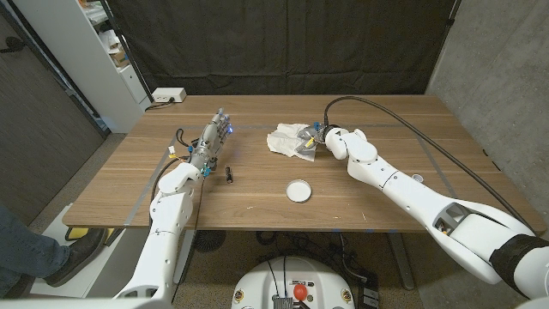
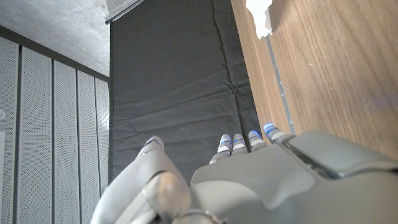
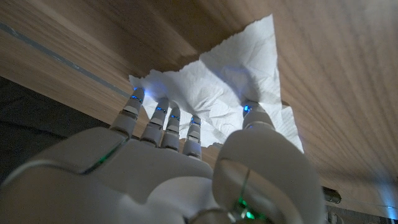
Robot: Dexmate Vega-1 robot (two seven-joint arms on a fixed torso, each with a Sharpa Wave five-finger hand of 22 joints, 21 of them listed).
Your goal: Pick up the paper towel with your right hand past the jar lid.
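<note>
the paper towel [image 1: 286,140] lies crumpled on the wooden table [image 1: 377,215], toward the far side and a little right of the middle. the right hand [image 1: 314,137] is at the towel's right edge, reaching in from the right arm that crosses the table from the near right corner. in the right wrist view the right hand [image 3: 186,168] has its fingers [image 3: 165,118] stretched out side by side onto the white paper towel [image 3: 230,81], with the thumb tip set apart from them and also on the paper. the fingers are apart and touch the towel, but i cannot tell whether any of it is pinched between them.

the jar lid [image 1: 298,190], round and white, sits on the table nearer the robot than the towel, well apart from it and not touched by either hand. a small dark object [image 1: 230,173] lies on the table left of the lid, just beside the left hand.

the left hand [image 1: 211,139] is above the left part of the table, fingers pointing away from the robot. in the left wrist view the left hand [image 2: 249,180] shows its fingers [image 2: 249,138] straight and close together, thumb off to one side, holding nothing. a corner of the towel [image 2: 261,15] shows in that view as well.
</note>
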